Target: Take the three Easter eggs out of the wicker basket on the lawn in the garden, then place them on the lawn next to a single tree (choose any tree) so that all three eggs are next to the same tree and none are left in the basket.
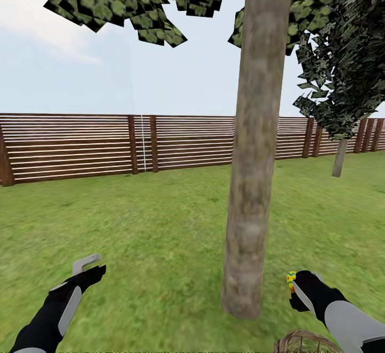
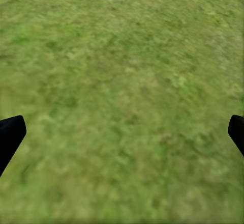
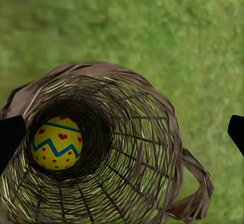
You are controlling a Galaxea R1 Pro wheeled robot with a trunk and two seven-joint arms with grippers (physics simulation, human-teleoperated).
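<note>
The right gripper (image 3: 122, 137) stands wide open with nothing between its black fingertips (image 3: 11, 137), poised over the mouth of the deep round brown wicker basket (image 3: 152, 147). Down in the basket's dark bottom lies a bright yellow Easter egg with red dots and a blue-green zigzag band (image 3: 56, 142). From above its outline is nearly round, so which way its long axis runs cannot be told; the band crosses it side to side. The head view shows a patterned yellow egg (image 1: 291, 277) peeping out at the gripper's tip, near the foot of the thick pale grey-brown mottled tree trunk (image 1: 251, 182). Whether it is the same egg, and what it lies on or touches, cannot be told. That view catches just the basket's rim at its lower edge, below the right arm. The left gripper (image 2: 122, 137) hangs open too, holding nothing, fingertips far apart over bare grass, well to the left of the trunk. All round spreads the flat green lawn with yellowish patches (image 1: 160, 219), closed at the back by a brown slatted wooden fence (image 1: 69, 147). A darker, thin-trunked tree (image 1: 342, 75) stands at the right, under a pale cloudy sky (image 1: 133, 75)
</note>
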